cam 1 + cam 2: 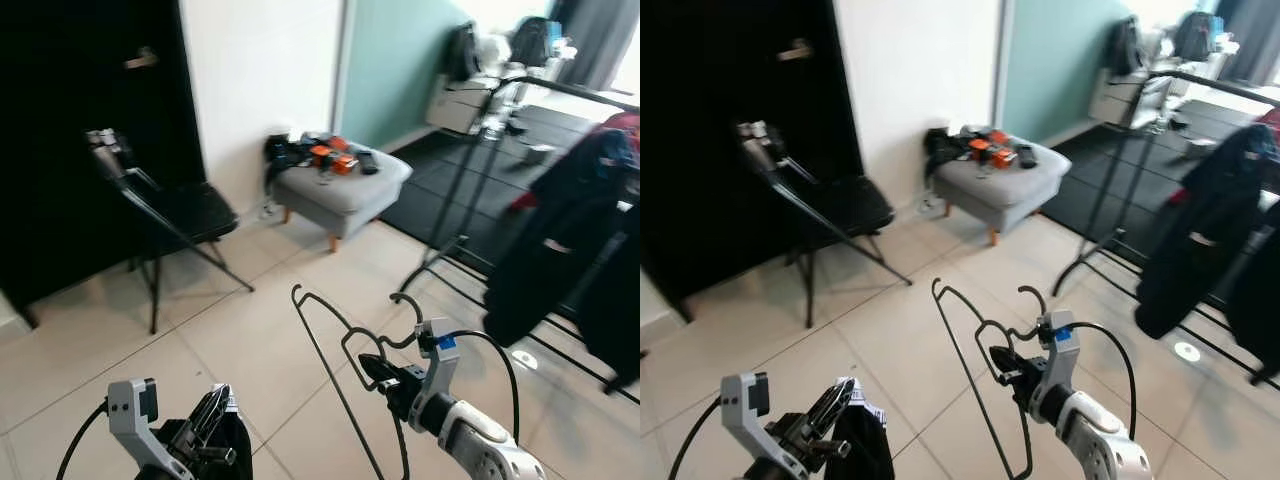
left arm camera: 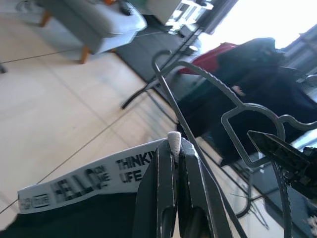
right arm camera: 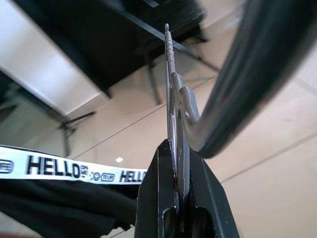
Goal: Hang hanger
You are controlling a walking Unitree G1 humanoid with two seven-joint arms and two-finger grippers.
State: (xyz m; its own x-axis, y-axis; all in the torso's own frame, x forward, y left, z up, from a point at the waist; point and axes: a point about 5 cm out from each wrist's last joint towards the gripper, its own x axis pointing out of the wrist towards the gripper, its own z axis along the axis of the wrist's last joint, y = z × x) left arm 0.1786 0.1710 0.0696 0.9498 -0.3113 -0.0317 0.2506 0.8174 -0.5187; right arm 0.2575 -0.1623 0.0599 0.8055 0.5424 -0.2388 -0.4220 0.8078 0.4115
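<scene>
1. Biggest thing around is the clothes rack (image 1: pixel 560 95) off to the robot's right, a black rail with dark coats (image 1: pixel 560 235) hanging on it, standing partly on a dark mat. The head views show all of that; the left wrist view just catches a blurry bit of the rack with dark and red clothes.
2. Further back there's a black folding chair (image 1: pixel 170 215) against a dark door, and next to it a grey footstool (image 1: pixel 340 185) with orange and black bits piled on top. Tiled floor (image 1: pixel 240 330) everywhere else.
3. The hanger (image 1: pixel 335 370), a thin black wire one, is up in the air low in front of the robot, hook (image 1: pixel 1032 295) pointing up, well apart from the rack.
4. The right gripper (image 3: pixel 173 148) has its fingers squeezed together on the hanger wire. The right wrist view shows that really close up, with the ridged wire sticking out past the tips, plus a thick dark curve that's too blurry to call.
5. The left gripper (image 2: pixel 173 148) is pinched tight on a dark garment (image 1: pixel 225 445) with a white waistband (image 2: pixel 84 183). You can only read the "HELLO" print on the band in the wrist views; from the head it's just dark cloth with a bit of white band.
</scene>
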